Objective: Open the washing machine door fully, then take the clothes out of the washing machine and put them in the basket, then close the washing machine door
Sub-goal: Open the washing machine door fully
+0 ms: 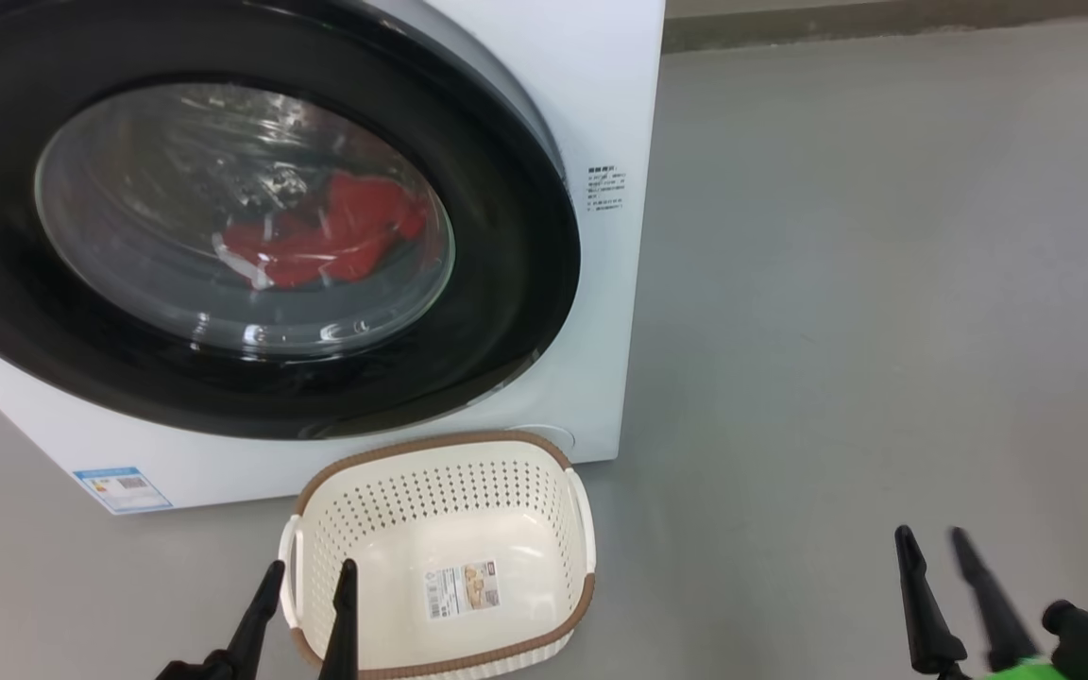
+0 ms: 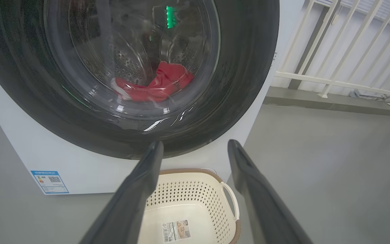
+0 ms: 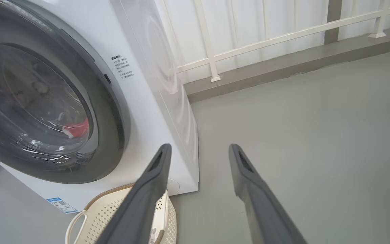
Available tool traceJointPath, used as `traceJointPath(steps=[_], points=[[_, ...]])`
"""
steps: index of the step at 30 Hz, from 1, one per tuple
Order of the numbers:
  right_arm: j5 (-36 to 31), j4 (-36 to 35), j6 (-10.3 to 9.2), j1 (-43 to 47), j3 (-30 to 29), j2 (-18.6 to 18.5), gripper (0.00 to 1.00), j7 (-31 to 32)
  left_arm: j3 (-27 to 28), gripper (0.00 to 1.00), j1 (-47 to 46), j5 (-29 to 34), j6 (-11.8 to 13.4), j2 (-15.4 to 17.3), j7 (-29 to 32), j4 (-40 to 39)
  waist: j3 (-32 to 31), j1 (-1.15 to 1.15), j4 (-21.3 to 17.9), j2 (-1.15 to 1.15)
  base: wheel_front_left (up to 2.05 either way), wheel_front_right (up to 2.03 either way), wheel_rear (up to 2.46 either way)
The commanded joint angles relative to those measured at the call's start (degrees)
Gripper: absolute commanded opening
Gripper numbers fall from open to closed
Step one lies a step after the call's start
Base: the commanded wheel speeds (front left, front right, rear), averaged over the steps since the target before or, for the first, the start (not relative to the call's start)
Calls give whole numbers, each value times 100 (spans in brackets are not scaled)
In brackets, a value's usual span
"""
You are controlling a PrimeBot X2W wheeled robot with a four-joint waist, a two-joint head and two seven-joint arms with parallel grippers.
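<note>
While clothes (image 1: 336, 236) lie behind the shut washing machine door (image 1: 506, 312), the basket (image 1: 412, 491) sits just before it. Left gripper (image 1: 313, 567) hangs spread at basket's left rim; right gripper (image 1: 930, 534) spread, well right.

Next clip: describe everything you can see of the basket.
The basket is rectangular, cream plastic with perforated walls, a brown rim, white side handles and a paper label on its bottom. It stands upright and empty on the grey floor, close before the washing machine's lower right front; contact cannot be told.
</note>
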Motion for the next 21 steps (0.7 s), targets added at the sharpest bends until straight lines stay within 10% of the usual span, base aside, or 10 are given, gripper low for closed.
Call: traceJointPath(steps=[1, 21], points=[[140, -166, -4, -268, 224, -93, 0, -78, 179, 100, -91, -36, -4, 38, -70, -159, 38, -1, 2, 0, 0, 0, 0], [2694, 201, -4, -3869, 1515, -917, 0, -78, -581, 100, -750, -479, 182, 38, -70, -355, 1011, -1, 683, 0, 0, 0, 0]])
